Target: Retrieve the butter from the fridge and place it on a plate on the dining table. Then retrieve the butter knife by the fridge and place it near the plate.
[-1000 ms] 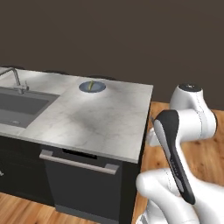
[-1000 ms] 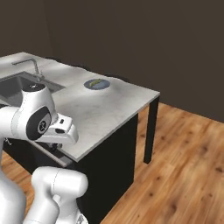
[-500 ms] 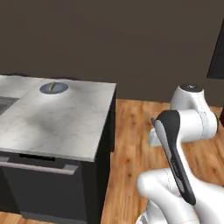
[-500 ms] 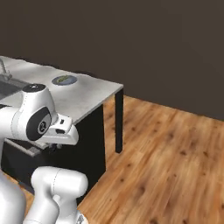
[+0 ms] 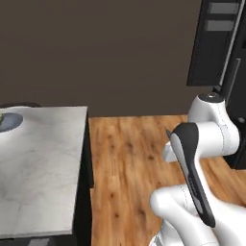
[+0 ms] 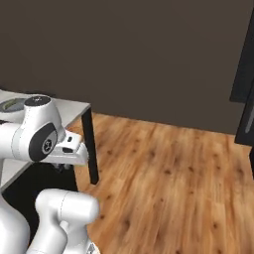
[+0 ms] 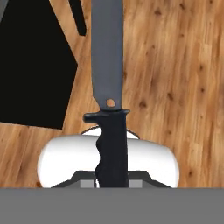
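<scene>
In the left base view, the corner of the large dining table with a white-grey marble top (image 5: 43, 168) is seen at the lower left, and the round, flat, blue-grey plate (image 5: 9, 122) is cut by the left edge of the picture, resting on the tabletop; something yellowish lies on it, too small to be made out. The tall black fridge with a grey vertical bar handle (image 5: 218, 43) is seen at the upper right, behind the folded white arm, above a brown wooden plank floor (image 5: 129, 163). In the right base view, the table corner and its black leg are seen at the left, with the plate near the left edge. In the hand view, the butter knife with a black handle and dark-grey blade (image 7: 109, 105) is clamped by its handle in the closed gripper (image 7: 112, 181), the blade pointing away over the wooden floor.
</scene>
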Controlling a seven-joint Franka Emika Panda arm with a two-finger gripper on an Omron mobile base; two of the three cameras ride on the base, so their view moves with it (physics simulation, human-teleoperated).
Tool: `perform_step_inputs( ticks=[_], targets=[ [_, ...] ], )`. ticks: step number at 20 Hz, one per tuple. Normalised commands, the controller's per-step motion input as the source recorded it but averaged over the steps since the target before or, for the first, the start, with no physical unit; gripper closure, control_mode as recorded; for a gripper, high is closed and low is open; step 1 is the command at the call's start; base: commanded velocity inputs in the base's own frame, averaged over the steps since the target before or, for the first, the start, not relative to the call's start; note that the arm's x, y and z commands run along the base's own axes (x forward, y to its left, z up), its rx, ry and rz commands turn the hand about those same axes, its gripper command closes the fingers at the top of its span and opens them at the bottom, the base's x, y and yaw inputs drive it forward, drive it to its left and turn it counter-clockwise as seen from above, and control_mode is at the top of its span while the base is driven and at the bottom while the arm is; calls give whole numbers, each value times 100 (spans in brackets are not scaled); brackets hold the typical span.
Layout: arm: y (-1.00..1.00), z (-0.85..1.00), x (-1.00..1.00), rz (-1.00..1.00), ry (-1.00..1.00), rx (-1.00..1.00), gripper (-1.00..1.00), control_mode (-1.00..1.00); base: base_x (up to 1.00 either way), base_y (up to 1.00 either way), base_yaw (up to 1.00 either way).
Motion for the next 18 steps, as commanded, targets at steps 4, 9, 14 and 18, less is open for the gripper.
perform_step_inputs(
  ticks=[4,9,14,18],
  targets=[
    [0,0,0,0,0,0,100,100,100,-34,-30],
    [0,0,0,0,0,0,100,100,100,-1,-31],
    [0,0,0,0,0,0,100,100,100,0,-22],
    [0,0,0,0,0,0,100,100,100,0,-16]
  ],
)
